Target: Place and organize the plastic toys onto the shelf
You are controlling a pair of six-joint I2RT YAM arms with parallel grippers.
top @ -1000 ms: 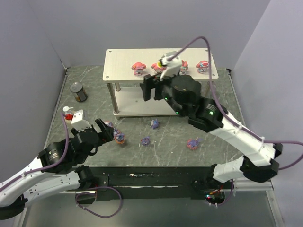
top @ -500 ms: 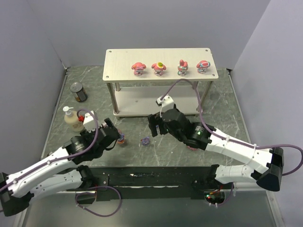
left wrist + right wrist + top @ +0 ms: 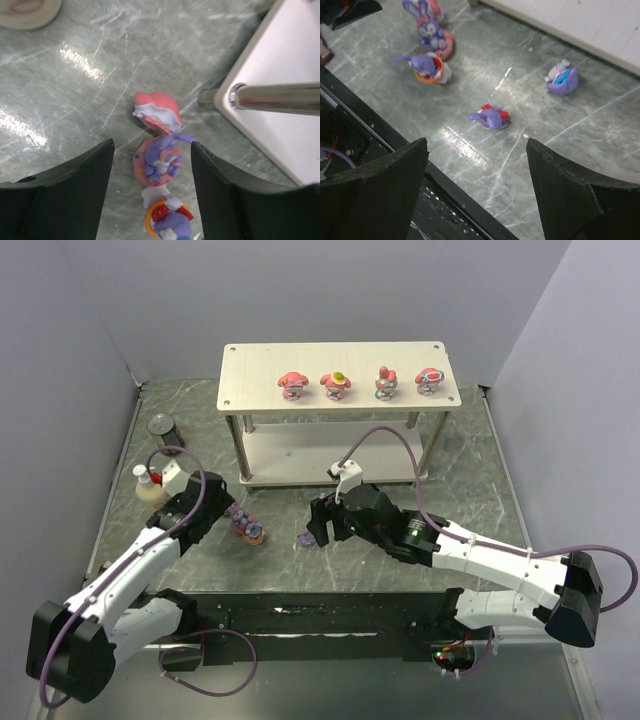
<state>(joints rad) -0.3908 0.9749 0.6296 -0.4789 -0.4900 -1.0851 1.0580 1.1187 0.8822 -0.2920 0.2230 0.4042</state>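
One grey marbled table top (image 3: 470, 490) lies under everything. One two-tier shelf of pale wood-grain boards on silver metal posts (image 3: 335, 365) stands upright at 12 o'clock of it.

Two black grippers. The left gripper (image 3: 152, 146), at 8 o'clock, has its jaws apart short of the toys, with nothing between them. The right gripper (image 3: 476, 145), near centre, has its jaws wide with nothing between them.

One beige pump bottle (image 3: 150, 488) at 9 o'clock, one dark tin can (image 3: 162, 426) at 10 o'clock.

Plastic toys are tiny cartoon figurines, nine seen.

Four pink-red hooded ones stand in a row on the top board:
- leftmost toy (image 3: 292, 385)
- second toy (image 3: 336, 384)
- third toy (image 3: 384, 383)
- rightmost toy (image 3: 430, 380)

Five are on the table:
- pink hooded toy lying on its side (image 3: 157, 107)
- purple rabbit-eared toy on a pink base (image 3: 160, 160), beyond the tips of the left jaws, just beside the pink one
- purple toy with an orange ring (image 3: 167, 222), at its 6 o'clock
- purple toy with a red patch (image 3: 491, 118), lying apart
- purple toy with a blue patch (image 3: 562, 80), lying apart
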